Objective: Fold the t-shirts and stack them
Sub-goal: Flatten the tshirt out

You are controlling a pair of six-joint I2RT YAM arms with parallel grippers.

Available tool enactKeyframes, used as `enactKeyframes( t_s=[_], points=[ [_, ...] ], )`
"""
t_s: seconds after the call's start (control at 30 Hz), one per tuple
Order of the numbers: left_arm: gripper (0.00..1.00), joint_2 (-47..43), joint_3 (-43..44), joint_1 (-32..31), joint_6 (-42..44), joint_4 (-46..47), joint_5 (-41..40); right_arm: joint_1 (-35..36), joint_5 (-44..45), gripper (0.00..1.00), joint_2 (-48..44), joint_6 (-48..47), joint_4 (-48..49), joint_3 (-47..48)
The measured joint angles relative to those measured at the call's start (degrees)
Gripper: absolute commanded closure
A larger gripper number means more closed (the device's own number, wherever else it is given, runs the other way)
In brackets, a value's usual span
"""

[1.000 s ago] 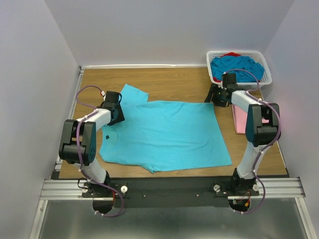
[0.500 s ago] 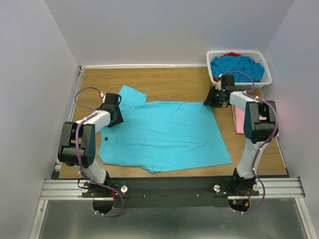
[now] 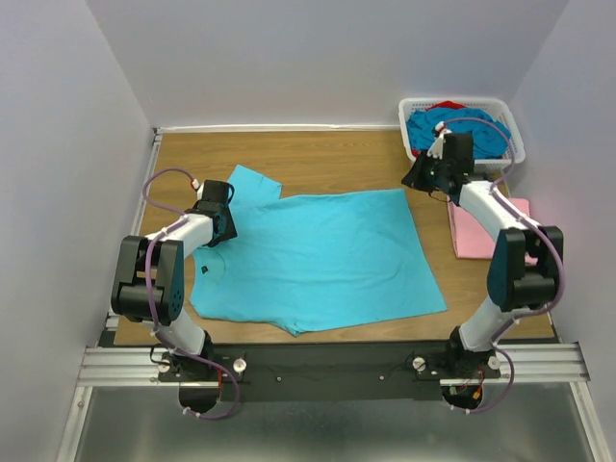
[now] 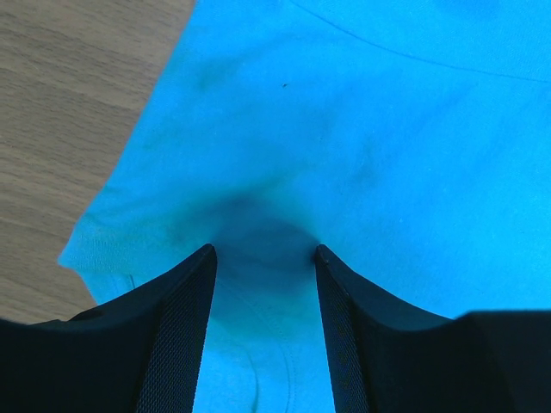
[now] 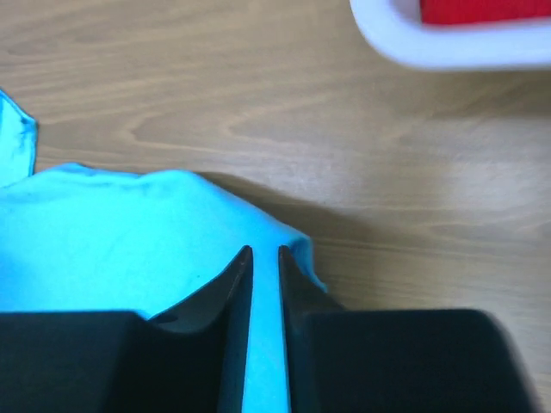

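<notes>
Folding has not really begun, I think. The big bright turquoise-blue cloth t-shirt [image 3: 327, 255] lies spread flat in the middle of the brown wooden table [image 3: 327, 154], with no fold in it. My right gripper [image 5: 263, 251] is nearly closed but empty, above the shirt's corner at 1 o'clock, with a thin strip of blue seen between its fingers. My left gripper [image 4: 263, 254] sits at the shirt's 10 o'clock side by the sleeve. Its jaws stand apart with cloth bunched between them, not pinched. Next I should close the left one and grip the corner with the right, then lift both sides together and carry them over evenly. The soft pale pink folded t-shirt [image 3: 486, 231] waits at 3 o'clock, and the white lattice plastic basket [image 3: 416, 106] at 1 o'clock.
</notes>
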Motion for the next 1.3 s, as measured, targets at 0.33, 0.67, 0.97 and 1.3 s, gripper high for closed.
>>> enactKeyframes(
  t_s=[0.33,0.67,0.97,1.3],
  points=[
    [0.42,-0.17,-0.20,0.00,-0.02,-0.07,-0.92,0.20,12.66,0.45,-6.21,4.17,1.42,-8.28],
    [0.42,-0.61,-0.42,0.00,-0.02,-0.31,-0.96,2.10,6.97,0.46,-2.56,5.03,0.22,-7.72],
    [0.42,-1.01,-0.94,0.00,0.02,-0.37,-0.98,2.08,7.63,0.44,8.76,3.87,0.42,1.88],
    [0.42,-1.01,-0.94,0.00,0.22,-0.35,-1.18,2.08,9.20,0.46,15.85,0.79,0.83,6.88]
  ],
)
